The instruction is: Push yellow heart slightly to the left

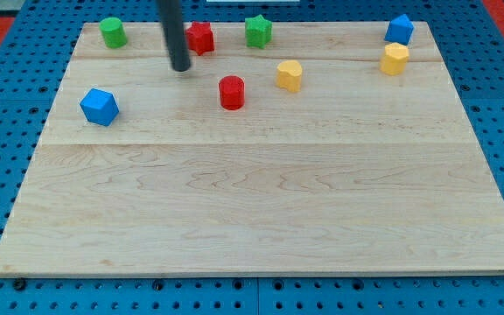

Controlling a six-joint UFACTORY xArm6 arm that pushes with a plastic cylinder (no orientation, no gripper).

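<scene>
Two yellow blocks lie on the wooden board (261, 210). One yellow block (289, 75) sits in the upper middle and looks heart-like. The other yellow block (395, 58) sits near the upper right edge, and its shape is unclear. My tip (180, 66) rests on the board in the upper left part, well to the left of the middle yellow block and touching no block. A red cylinder (231, 92) lies between my tip and that yellow block, slightly lower in the view.
A red block (201, 37) sits just right of the rod near the top. A green cylinder (112, 31) is at the top left and a green star (257, 31) at the top middle. A blue block (399, 28) is at the top right and a blue block (99, 106) at the left.
</scene>
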